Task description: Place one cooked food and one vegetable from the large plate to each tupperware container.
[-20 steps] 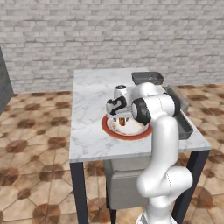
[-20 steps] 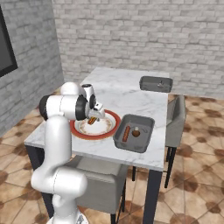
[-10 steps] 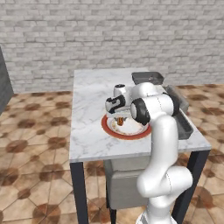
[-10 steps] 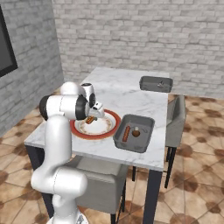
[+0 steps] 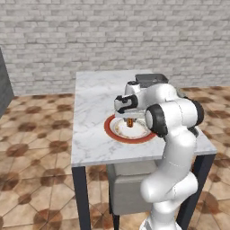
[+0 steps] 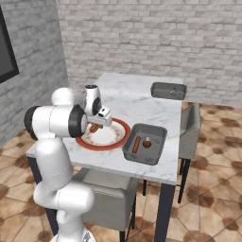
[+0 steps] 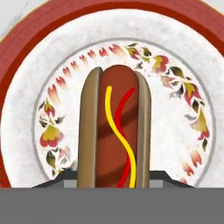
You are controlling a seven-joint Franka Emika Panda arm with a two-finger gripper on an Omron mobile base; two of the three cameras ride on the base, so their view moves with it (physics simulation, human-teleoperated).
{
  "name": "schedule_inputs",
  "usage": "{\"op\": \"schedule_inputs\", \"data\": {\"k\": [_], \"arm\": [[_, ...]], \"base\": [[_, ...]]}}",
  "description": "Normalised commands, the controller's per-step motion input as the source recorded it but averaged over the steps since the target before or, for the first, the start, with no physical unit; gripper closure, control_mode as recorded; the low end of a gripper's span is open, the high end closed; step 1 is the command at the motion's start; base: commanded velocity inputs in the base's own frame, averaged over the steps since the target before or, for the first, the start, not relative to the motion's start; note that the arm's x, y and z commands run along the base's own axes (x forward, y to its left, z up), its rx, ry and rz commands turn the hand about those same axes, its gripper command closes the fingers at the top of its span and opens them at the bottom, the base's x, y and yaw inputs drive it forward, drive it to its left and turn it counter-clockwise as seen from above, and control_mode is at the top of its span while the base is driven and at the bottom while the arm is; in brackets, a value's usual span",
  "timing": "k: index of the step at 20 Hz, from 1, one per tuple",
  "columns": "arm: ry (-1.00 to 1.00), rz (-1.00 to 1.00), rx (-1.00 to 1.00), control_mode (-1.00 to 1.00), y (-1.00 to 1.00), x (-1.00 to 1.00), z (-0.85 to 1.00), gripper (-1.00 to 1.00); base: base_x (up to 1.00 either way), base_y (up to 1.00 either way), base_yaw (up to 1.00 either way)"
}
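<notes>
Hand view: hot dog [image 7: 114, 131] lengthwise, top-to-bottom.

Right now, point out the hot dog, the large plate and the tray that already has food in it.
hot dog [image 7: 114, 131], hand view, on the sausage with its ketchup and mustard lines.
large plate [image 6: 117, 141], right base view, on the red rim.
tupperware container [image 6: 130, 153], right base view, on its near wall.

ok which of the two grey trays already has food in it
The near tray, right beside the large plate; it holds a sausage-like piece and a small round item. The far tray at the table's back corner looks to have no food in it.
</notes>
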Motion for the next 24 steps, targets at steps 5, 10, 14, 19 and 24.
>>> {"op": "schedule_inputs", "data": {"k": [5, 10, 14, 19, 24], "arm": [[0.00, 0.02, 0.08, -1.00, -0.32, -0.96, 0.91, 1.00], [0.00, 0.02, 0.04, -1.00, -0.09, -0.92, 0.97, 1.00], [-0.01, 0.00, 0.02, -1.00, 0.00, -0.82, 0.84, 1.00], [-0.06, 0.00, 0.00, -1.00, 0.00, -0.74, 0.84, 1.00], [-0.06, -0.01, 0.02, -1.00, -0.14, -0.53, 0.74, 1.00]], "base": [[0.00, 0.00, 0.00], [0.00, 0.00, 0.00], [0.00, 0.00, 0.00], [0.00, 0.00, 0.00], [0.00, 0.00, 0.00]]}}
